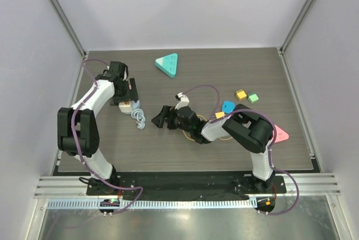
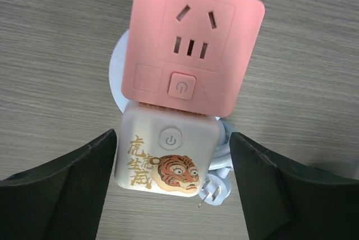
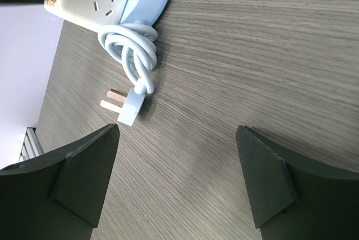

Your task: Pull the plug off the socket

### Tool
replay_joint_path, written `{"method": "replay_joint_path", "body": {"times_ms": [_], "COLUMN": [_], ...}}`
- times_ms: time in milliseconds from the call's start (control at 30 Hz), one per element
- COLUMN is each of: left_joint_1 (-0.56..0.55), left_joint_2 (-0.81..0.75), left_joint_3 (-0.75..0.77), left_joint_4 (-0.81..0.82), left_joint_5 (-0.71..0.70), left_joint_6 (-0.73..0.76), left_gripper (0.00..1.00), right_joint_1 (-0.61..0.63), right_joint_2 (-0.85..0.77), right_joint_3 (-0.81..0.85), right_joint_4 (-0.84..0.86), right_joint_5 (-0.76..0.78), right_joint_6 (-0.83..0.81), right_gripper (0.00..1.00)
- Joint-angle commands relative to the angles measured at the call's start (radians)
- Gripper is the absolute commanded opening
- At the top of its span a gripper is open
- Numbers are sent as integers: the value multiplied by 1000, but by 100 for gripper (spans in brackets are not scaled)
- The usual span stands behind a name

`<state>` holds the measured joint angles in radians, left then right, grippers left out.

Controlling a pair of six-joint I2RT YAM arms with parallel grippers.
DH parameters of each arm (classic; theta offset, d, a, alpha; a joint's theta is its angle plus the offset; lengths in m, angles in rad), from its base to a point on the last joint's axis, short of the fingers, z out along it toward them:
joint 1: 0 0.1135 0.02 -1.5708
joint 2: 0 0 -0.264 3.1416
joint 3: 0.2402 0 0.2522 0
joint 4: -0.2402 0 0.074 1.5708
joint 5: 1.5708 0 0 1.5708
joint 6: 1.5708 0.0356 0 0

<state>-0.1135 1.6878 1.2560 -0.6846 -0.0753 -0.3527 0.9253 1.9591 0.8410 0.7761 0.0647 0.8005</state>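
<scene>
A pink socket block sits beside a white socket cube with a tiger picture, on a pale blue round base. In the top view the cube lies at the left of the table. My left gripper is open, its fingers on either side of the white cube, the left one close to its side. The base's coiled white cord ends in a loose plug. My right gripper is open and empty, low over the table just right of the cord.
A teal triangle lies at the back. Blue, yellow and green blocks and a pink triangle lie to the right. White walls bound the table on three sides.
</scene>
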Motion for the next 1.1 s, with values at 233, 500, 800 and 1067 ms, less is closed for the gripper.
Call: {"method": "replay_joint_path", "body": {"times_ms": [233,500,800,1067], "left_joint_1": [-2,-75,-164,-181], "left_joint_2": [-16,-22,-34,-69], "left_joint_3": [-56,-53,-26,-26], "left_joint_4": [43,28,-21,-82], "left_joint_5": [138,121,86,131], "left_joint_6": [0,11,66,41], "left_gripper": [47,23,0,0], "right_joint_1": [-2,-37,-94,-94], "right_joint_2": [37,43,64,101], "right_joint_3": [59,14,-59,4], "right_joint_4": [31,109,262,223], "right_joint_5": [-23,-52,-98,-131], "right_joint_6": [3,49,137,132], "right_gripper": [91,89,74,52]}}
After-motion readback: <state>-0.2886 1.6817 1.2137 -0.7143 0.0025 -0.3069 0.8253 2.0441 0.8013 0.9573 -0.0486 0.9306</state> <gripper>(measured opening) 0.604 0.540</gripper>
